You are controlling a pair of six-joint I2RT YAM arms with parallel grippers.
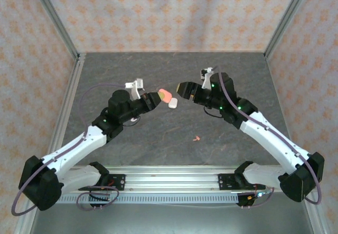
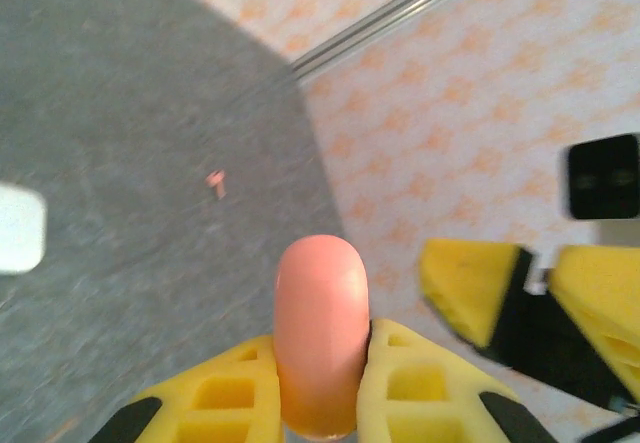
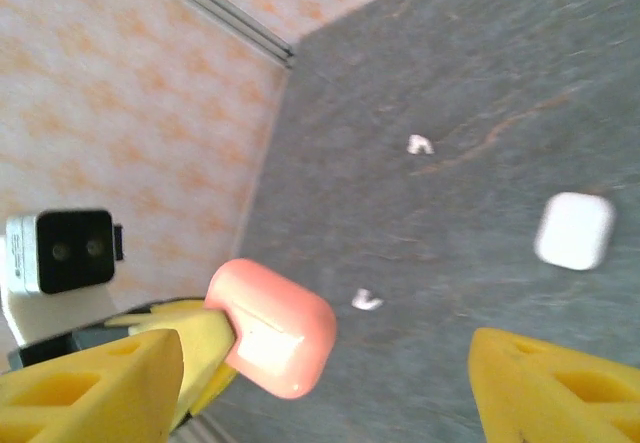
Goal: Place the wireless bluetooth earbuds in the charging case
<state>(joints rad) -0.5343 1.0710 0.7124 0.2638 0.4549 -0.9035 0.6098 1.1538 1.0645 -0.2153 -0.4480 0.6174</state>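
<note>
My left gripper (image 1: 154, 101) is pinching the coral-pink charging case (image 2: 320, 333), held up over the middle of the bench (image 1: 132, 139). My right gripper (image 1: 182, 89) is spread wide, just beside it. The pink earbud (image 1: 196, 137) lies on the bench toward the near edge. A white earbud (image 3: 420, 144) and a second white earbud (image 3: 366, 300) lie near the white case (image 3: 573, 230).

The dark grey table (image 1: 158, 75) carries a white charging case (image 1: 172, 103) and, nearer the arm bases, one coral-pink earbud (image 1: 197, 138). Two white earbuds (image 3: 420, 144) lie on it too, apart from each other and from the case.
</note>
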